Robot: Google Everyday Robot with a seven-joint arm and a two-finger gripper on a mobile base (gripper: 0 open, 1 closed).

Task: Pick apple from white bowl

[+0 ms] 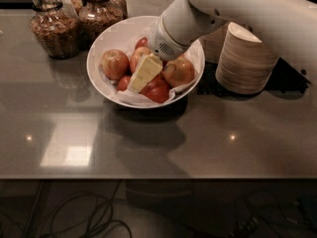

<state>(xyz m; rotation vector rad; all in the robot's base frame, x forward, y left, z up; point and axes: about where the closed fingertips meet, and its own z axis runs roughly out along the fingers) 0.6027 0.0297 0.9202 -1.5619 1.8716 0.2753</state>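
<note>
The white bowl [106, 86] stands on the grey table and holds several apples on white paper. My gripper [145, 73] reaches down from the upper right into the middle of the bowl, its pale yellow end lying among the apples. A red-over-yellow streaked apple [138, 57] sits right behind it on the left, partly hidden. A golden-tan apple [115, 63] lies at the bowl's left and another [179, 72] at its right. A deep red apple [158, 92] lies at the front, under the gripper's end.
Two stacks of beige disposable bowls [246, 61] stand right of the white bowl, under my arm [247, 9]. Glass jars [53, 29] of dark food stand at the back left. The table's front edge [148, 176] runs across below.
</note>
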